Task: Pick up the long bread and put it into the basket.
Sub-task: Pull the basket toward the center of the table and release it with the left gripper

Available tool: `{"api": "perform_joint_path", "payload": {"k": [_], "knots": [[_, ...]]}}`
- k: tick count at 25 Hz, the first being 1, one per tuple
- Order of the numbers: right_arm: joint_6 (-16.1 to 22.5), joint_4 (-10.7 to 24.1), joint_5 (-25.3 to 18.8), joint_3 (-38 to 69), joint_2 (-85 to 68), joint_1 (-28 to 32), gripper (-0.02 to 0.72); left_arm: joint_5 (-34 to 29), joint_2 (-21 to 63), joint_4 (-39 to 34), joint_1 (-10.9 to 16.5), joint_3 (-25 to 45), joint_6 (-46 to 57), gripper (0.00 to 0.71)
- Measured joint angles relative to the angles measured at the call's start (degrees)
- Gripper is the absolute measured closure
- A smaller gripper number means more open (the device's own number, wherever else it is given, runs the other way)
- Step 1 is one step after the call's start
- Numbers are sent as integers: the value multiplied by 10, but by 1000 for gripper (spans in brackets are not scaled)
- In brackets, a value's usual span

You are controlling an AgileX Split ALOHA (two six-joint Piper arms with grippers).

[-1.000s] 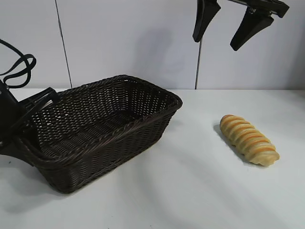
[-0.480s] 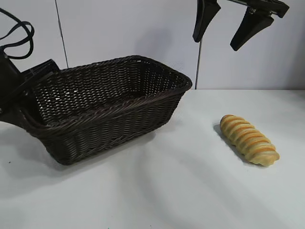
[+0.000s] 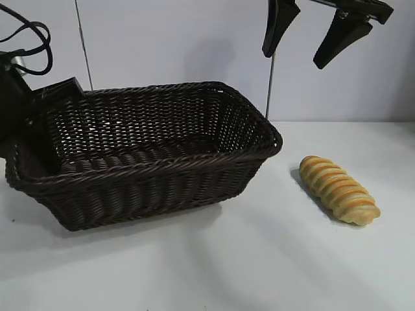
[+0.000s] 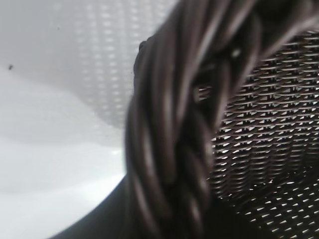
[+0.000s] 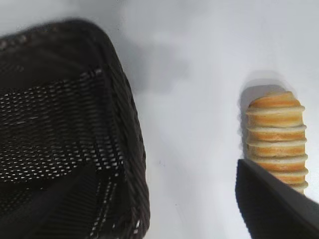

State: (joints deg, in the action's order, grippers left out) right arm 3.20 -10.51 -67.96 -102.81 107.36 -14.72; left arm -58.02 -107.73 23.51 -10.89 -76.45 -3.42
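The basket, dark brown wicker with a braided rim, is held just above the left and middle of the white table. My left gripper is shut on the rim at its left end. That rim fills the left wrist view close up, and the fingers are hidden behind it. The long bread, golden with orange stripes, lies on the table to the right of the basket, apart from it. High above the bread and the basket's right end, my right gripper hangs open and empty. Its wrist view looks down on the bread and basket.
White tabletop stretches in front of the basket and bread. A narrow strip of table separates the basket's right corner from the bread. A pale panelled wall stands behind. Black cables loop above the left arm.
The left gripper has swung the basket round and shifted it right, so its long side faces front and its right end is nearer the bread. Bread and right gripper have not moved.
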Motion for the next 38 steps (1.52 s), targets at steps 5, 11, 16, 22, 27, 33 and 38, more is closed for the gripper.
{"api": "perform_joint_path", "payload": {"k": [5, 11, 16, 22, 27, 33, 38], "knots": [[0, 0, 0, 0, 0, 0, 146, -22, -39, -1, 0, -46, -41, 611], [0, 0, 0, 0, 0, 0, 146, -20, -71, -3, 0, -57, -59, 611], [0, 0, 0, 0, 0, 0, 146, -3, -93, -4, 0, -57, -60, 611], [0, 0, 0, 0, 0, 0, 146, 17, -123, 1, 0, -58, -61, 611], [0, 0, 0, 0, 0, 0, 146, 30, -125, 4, 0, -58, -64, 611], [0, 0, 0, 0, 0, 0, 146, 38, -125, 10, 0, -58, -65, 527], [0, 0, 0, 0, 0, 0, 146, 39, -125, 14, 0, -58, -65, 185]]}}
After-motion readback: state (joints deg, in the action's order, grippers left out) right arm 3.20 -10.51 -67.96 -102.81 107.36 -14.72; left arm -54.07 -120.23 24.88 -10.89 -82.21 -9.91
